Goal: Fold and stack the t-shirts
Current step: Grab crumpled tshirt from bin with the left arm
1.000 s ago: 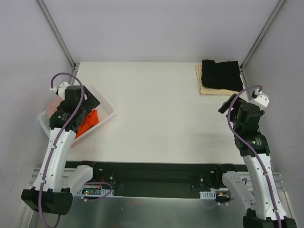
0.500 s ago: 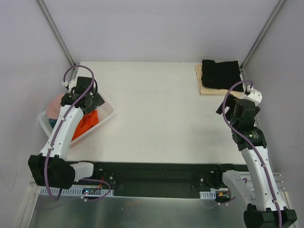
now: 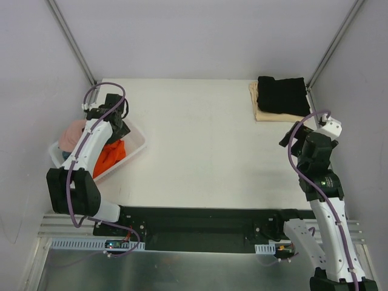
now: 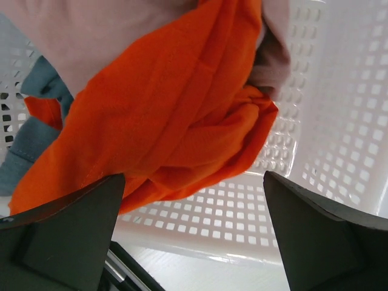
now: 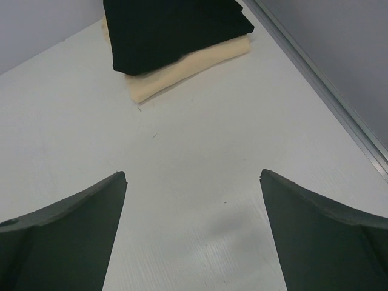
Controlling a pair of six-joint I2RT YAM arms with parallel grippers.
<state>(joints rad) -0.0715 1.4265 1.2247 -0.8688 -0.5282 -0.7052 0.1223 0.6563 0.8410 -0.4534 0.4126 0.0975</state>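
Note:
A bright orange-red t-shirt lies crumpled in the white perforated tub at the left, with a dusty pink shirt beside it. In the left wrist view the orange shirt lies over the pink one, and a grey-blue shirt shows at the left. My left gripper is open and empty just above the orange shirt. A folded black shirt sits on a folded cream-beige shirt at the far right corner. My right gripper is open and empty over bare table, short of the stack.
The tub wall rises close to the right of my left fingers. Metal frame posts stand at both back corners, and a rail runs along the table's right edge beside the stack.
My left arm has lowered over the tub, and its gripper now points down onto the orange shirt. My right arm shifted a little and returned near its earlier place.

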